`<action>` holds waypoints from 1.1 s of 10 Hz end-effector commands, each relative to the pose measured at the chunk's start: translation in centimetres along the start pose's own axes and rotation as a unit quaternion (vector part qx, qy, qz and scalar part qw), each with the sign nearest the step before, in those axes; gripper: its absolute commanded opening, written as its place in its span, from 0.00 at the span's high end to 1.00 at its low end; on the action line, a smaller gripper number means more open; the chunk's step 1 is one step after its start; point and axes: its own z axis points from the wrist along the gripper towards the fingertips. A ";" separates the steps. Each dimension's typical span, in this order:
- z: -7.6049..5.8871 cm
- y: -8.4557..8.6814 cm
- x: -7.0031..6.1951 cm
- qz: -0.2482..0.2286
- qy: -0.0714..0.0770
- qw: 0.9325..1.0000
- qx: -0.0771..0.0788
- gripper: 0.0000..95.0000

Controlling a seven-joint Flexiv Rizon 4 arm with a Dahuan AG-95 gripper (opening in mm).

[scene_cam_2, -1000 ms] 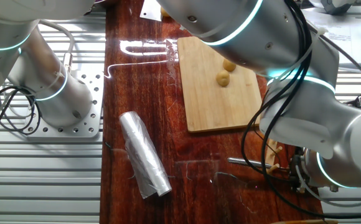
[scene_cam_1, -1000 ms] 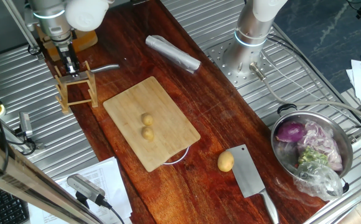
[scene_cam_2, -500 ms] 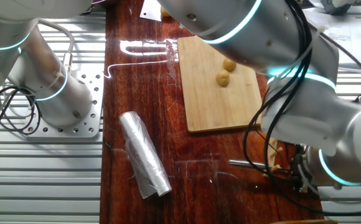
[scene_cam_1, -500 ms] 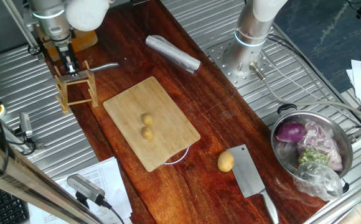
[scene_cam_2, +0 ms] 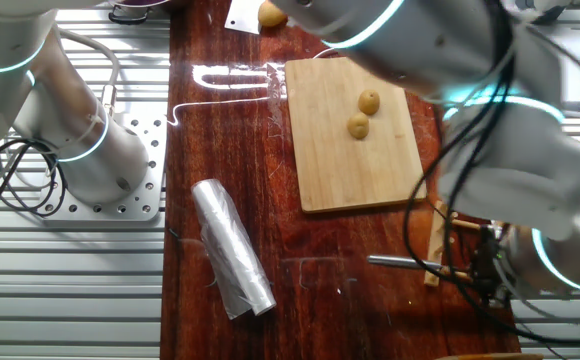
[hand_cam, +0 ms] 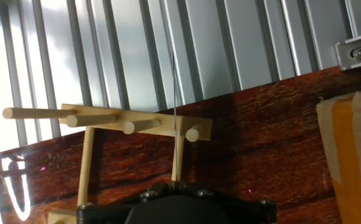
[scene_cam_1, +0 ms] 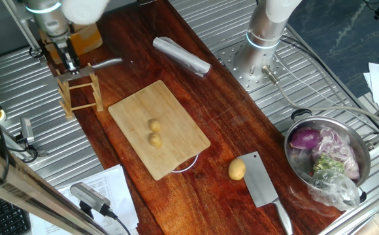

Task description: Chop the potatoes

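Claw (scene_cam_1: 70, 62) shut on knife (scene_cam_1: 103, 64) above rack (scene_cam_1: 80, 91)

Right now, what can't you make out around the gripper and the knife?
- Gripper jaws: in one fixed view too small; in the other fixed view motion-blurred; hand view shows only the black body.
- Knife blade: edge-on in hand view, a thin line; handle hidden by the gripper.
- Wooden rack: base cut off in hand view.
- Potatoes: outside the hand view.

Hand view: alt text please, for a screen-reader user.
Looking down the gripper at a thin knife blade seen edge-on, just above a wooden rack of dowels. The rack stands on a dark wood table beside ribbed metal, with a taped box at right.
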 end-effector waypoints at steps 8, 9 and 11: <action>-8.3 4.0 6.2 0.015 0.058 0.998 -0.010 1.00; -8.3 4.0 6.2 0.021 0.058 0.998 -0.007 1.00; -8.3 4.0 6.2 0.030 0.051 0.998 -0.004 1.00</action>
